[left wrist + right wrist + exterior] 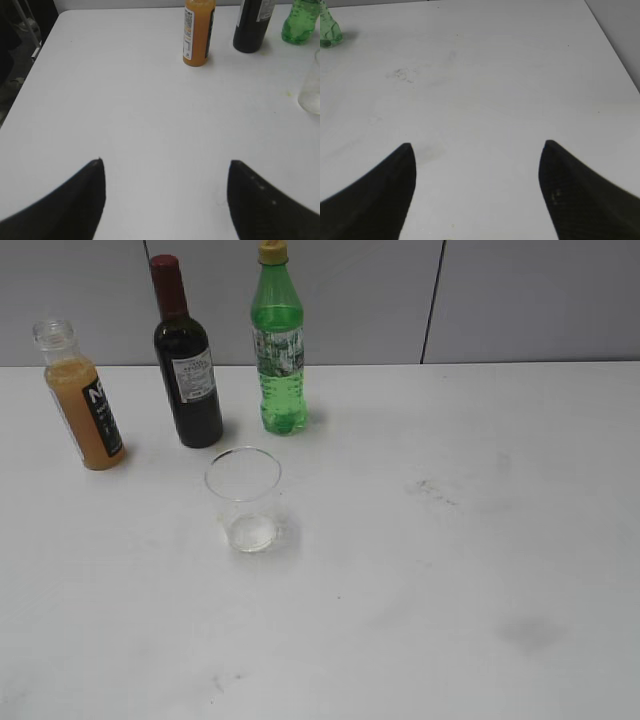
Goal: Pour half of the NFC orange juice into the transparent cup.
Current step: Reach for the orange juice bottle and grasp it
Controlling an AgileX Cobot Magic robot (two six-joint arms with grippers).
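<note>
The NFC orange juice (84, 400) stands capless at the far left of the white table; it also shows in the left wrist view (198, 33). The transparent cup (244, 499) stands empty and upright in front of the bottles, and its edge shows in the left wrist view (311, 85). No gripper shows in the exterior view. My left gripper (166, 167) is open and empty above bare table, well short of the juice. My right gripper (478, 150) is open and empty over the table's right side.
A dark wine bottle (184, 360) and a green soda bottle (279, 345) stand at the back, right of the juice. The table's left edge (30, 75) and right edge (615, 50) are in view. Faint smudges (432, 490) mark the table.
</note>
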